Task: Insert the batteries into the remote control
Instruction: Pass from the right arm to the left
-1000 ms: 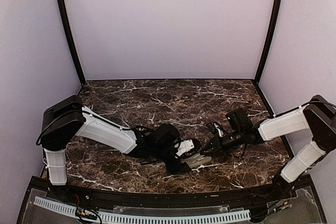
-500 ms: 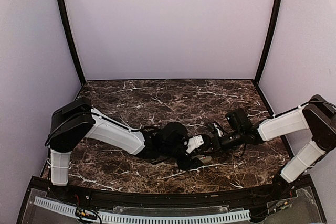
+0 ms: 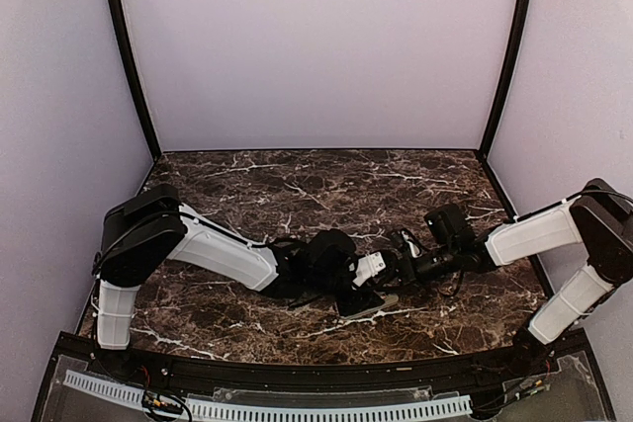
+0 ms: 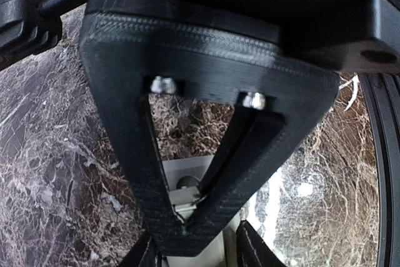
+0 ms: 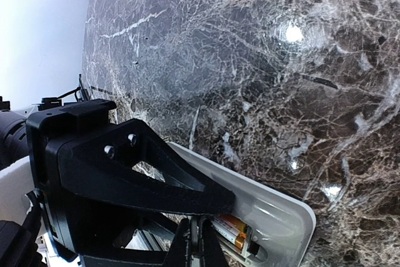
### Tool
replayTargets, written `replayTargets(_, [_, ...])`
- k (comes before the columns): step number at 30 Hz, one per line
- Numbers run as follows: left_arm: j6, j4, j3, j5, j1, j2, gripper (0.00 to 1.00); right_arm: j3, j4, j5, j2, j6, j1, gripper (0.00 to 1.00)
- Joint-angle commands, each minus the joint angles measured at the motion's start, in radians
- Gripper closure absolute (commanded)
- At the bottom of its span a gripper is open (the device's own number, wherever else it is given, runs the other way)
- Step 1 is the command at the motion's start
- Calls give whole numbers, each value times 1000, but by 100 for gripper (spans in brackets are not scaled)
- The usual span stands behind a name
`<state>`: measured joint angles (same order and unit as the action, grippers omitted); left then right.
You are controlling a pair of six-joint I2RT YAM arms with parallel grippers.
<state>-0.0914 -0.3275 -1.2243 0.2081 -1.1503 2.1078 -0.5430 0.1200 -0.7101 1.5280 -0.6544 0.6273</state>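
right wrist: my right gripper point(image 5: 199, 245), pinched together, sits by the batteries point(image 5: 232, 229) in the remote control point(image 5: 284, 214); can't tell if left gripper point(image 4: 197, 256) clamps it, so pushing may skid it.

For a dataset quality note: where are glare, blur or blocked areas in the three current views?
Right wrist: sharp; a bright round glare on the dark brown marble table; the white plastic remote control and its orange-tipped cylindrical batteries read clearly. Left wrist: a black triangular finger part blocks most of the frame, softer toward the top. Top external: even light, remote tiny and mostly hidden.
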Motion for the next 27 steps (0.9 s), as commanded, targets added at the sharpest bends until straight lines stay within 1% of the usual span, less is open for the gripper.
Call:
replayTargets(1, [17,22,11,32,-8,-21,56,32,-59,92,40,30,16,100])
replayTargets(2, [18,8,24,37,-8,-29,52,31,-59,92,40,30,17,100])
replayTargets(5, [21,-13,43,49,-5,-39,50,31,-57,92,43,32,16,100])
replayTargets(10, [38,-27,56,59,7,-43,53,32,-56,92,41,31,15,100])
replayTargets(17, [38,-42,77,56,9,-57,55,34,-57,92,40,31,15,100])
replayTargets(20, [43,-48,85,57,9,-60,61,35,-57,93,37,33,15,100])
replayTargets(21, [44,-48,87,59,9,-60,65,35,-58,93,36,33,14,100])
replayTargets(24, [46,-54,90,63,9,-59,68,36,-61,94,33,35,14,100])
replayTargets(27, [43,-51,93,63,9,-57,74,37,-62,95,29,33,14,100])
